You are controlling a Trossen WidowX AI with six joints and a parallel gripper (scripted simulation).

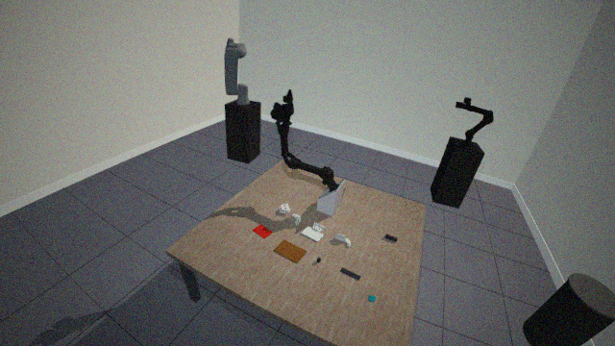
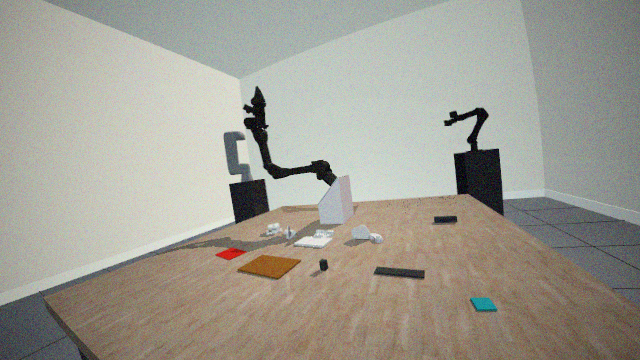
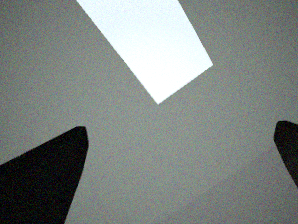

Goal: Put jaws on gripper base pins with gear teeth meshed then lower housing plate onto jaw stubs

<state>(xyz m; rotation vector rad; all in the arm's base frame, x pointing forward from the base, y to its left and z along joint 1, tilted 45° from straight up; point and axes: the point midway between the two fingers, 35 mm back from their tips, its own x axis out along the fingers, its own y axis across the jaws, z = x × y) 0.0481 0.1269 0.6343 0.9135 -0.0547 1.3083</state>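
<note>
My gripper (image 1: 289, 94) (image 2: 257, 91) (image 3: 182, 132) is open and empty, raised high above the table's far left side, its fingers pointing up at the ceiling. Far below it lie several small white parts. One chunky white part (image 1: 284, 208) (image 2: 273, 229) is at the left. A thin white part (image 1: 296, 219) (image 2: 290, 232) stands beside it. A flat white plate (image 1: 311, 234) (image 2: 311, 242) lies in the middle, with a raised white piece (image 1: 318, 227) (image 2: 324, 233) at its back edge. A curved white part (image 1: 341, 237) (image 2: 360, 232) is at the right. Which is base, jaw or housing is too small to tell.
A red square (image 1: 262, 231) (image 2: 230, 254), brown board (image 1: 289, 251) (image 2: 269, 266), small black piece (image 1: 318, 259) (image 2: 323, 264), dark bar (image 1: 350, 274) (image 2: 399, 272), teal square (image 1: 372, 298) (image 2: 483, 304) and dark block (image 1: 390, 237) (image 2: 445, 219) lie around. My arm's white mount (image 1: 329, 203) (image 2: 335, 206) stands behind.
</note>
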